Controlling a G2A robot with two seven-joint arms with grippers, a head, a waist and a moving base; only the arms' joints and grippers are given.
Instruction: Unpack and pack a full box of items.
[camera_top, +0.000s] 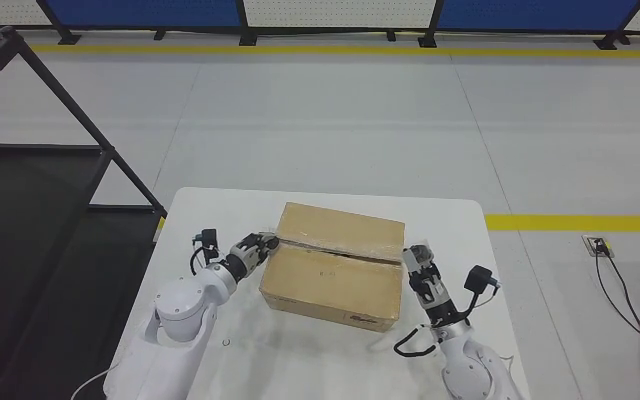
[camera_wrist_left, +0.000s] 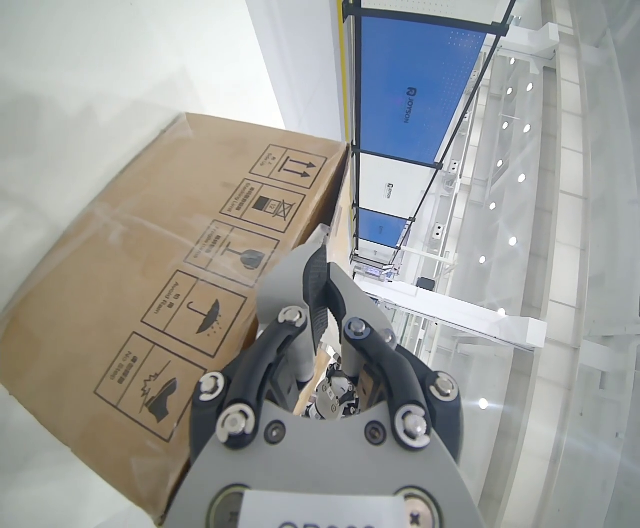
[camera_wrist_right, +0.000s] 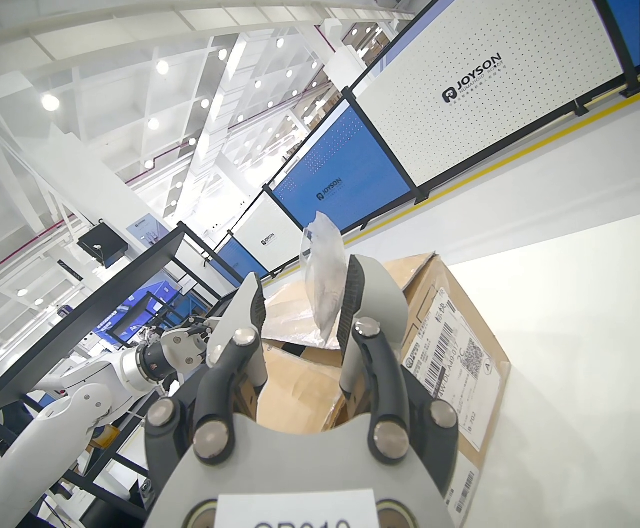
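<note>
A brown cardboard box lies closed in the middle of the white table, with clear tape along its top seam. My left gripper is at the box's left end by the seam. In the left wrist view its fingers are shut at the top edge of the box. My right gripper is at the right end, open. A loose strip of clear tape stands up off the box and clings to one pad. The left gripper shows beyond.
A black metal frame stands close to the table's left side. A white shipping label covers the box's right end. Bare table runs in front of and behind the box. Blue and white panels line the far floor.
</note>
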